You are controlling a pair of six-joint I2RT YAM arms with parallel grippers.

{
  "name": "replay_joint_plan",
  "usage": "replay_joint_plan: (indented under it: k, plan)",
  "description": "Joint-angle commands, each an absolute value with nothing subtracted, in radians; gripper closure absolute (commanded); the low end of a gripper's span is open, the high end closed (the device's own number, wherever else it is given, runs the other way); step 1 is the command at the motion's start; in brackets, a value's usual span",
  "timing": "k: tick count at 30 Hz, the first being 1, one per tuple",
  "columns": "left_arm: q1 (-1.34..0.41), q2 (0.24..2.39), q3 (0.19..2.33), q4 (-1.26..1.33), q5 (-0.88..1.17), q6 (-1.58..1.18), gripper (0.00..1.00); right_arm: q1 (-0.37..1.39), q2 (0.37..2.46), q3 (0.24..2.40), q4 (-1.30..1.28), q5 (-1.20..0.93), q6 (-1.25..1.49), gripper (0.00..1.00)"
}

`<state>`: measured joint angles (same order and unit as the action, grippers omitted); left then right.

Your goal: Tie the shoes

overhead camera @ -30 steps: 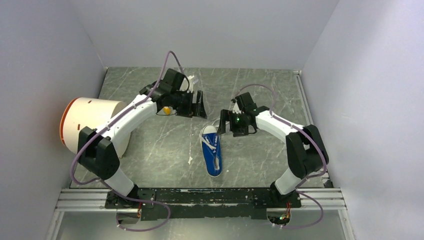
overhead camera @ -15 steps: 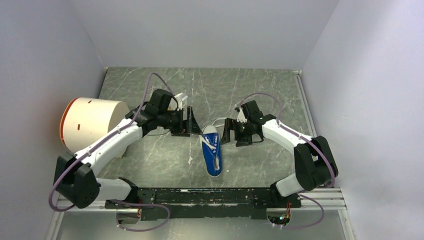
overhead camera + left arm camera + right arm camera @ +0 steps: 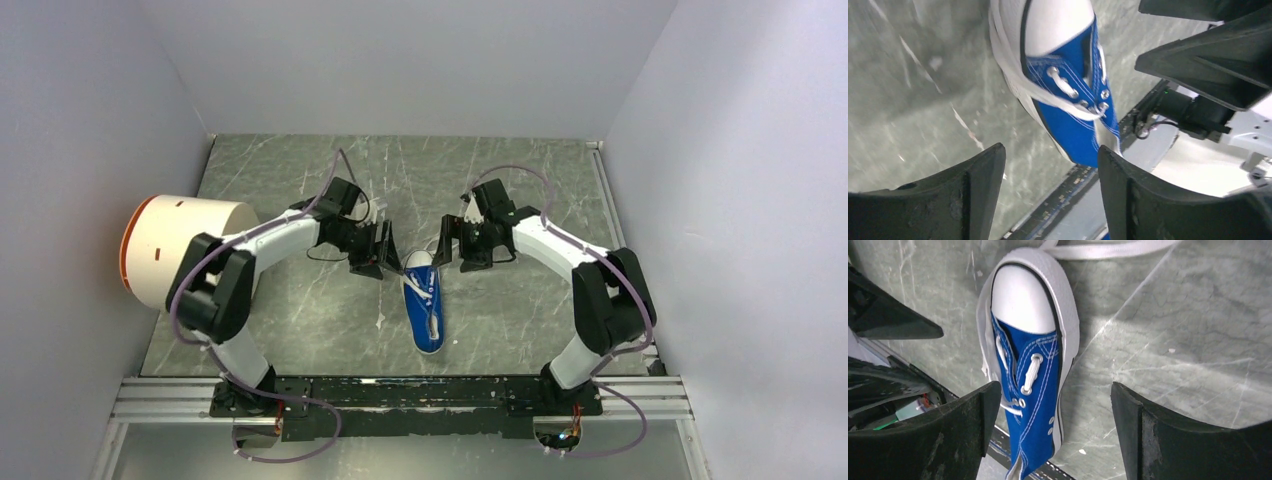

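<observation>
A small blue canvas sneaker (image 3: pixel 424 305) with a white toe cap lies mid-table, toe toward the back. It shows in the left wrist view (image 3: pixel 1068 95) and the right wrist view (image 3: pixel 1033 370). Its white laces are loose; one lace (image 3: pixel 1108 249) trails on the table past the toe. My left gripper (image 3: pixel 382 252) is open and empty just left of the toe (image 3: pixel 1050 165). My right gripper (image 3: pixel 452 246) is open and empty just right of the toe (image 3: pixel 1053 405). Both hang close above the table.
A large cream cylinder with an orange rim (image 3: pixel 180 248) lies at the left edge of the marbled table (image 3: pixel 520 320). White walls enclose the table on three sides. A black rail (image 3: pixel 400 392) runs along the near edge.
My left gripper has come back toward me, down to the shoe's toe. My right gripper shifted slightly and stays by the toe. The shoe has not moved.
</observation>
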<state>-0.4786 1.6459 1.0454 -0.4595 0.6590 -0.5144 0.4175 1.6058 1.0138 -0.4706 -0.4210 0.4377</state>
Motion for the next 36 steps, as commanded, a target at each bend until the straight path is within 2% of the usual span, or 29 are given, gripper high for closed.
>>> replay_joint_plan:
  k: [1,5,8,12,14,19,21,29,33,36]
  plan:
    - [-0.469,1.733,1.164,-0.513,0.690,-0.309,0.30,0.411,1.696,1.125,-0.532,-0.407,0.417,0.17]
    - [-0.457,1.843,1.141,-0.362,0.803,-0.328,0.29,0.409,1.783,1.215,-0.524,-0.409,0.434,0.18]
    - [-0.454,1.915,1.165,-0.335,0.846,-0.341,0.32,0.409,1.813,1.284,-0.544,-0.398,0.447,0.19]
    - [-0.434,1.948,1.137,-0.308,0.888,-0.338,0.25,0.409,1.824,1.319,-0.547,-0.383,0.462,0.19]
    - [-0.416,1.979,1.133,-0.273,0.947,-0.353,0.27,0.409,1.831,1.328,-0.551,-0.380,0.465,0.20]
    - [-0.399,2.012,1.168,-0.243,0.960,-0.357,0.46,0.409,1.826,1.297,-0.526,-0.376,0.478,0.20]
    - [-0.399,2.027,1.193,-0.243,0.968,-0.355,0.50,0.409,1.825,1.287,-0.520,-0.389,0.482,0.21]
    - [-0.400,2.068,1.221,-0.252,0.948,-0.363,0.47,0.408,1.850,1.327,-0.533,-0.404,0.457,0.21]
    - [-0.400,2.083,1.239,-0.267,0.933,-0.360,0.62,0.408,1.881,1.340,-0.535,-0.429,0.456,0.22]
    - [-0.404,2.056,1.264,-0.308,0.908,-0.329,0.77,0.408,1.885,1.333,-0.533,-0.425,0.446,0.23]
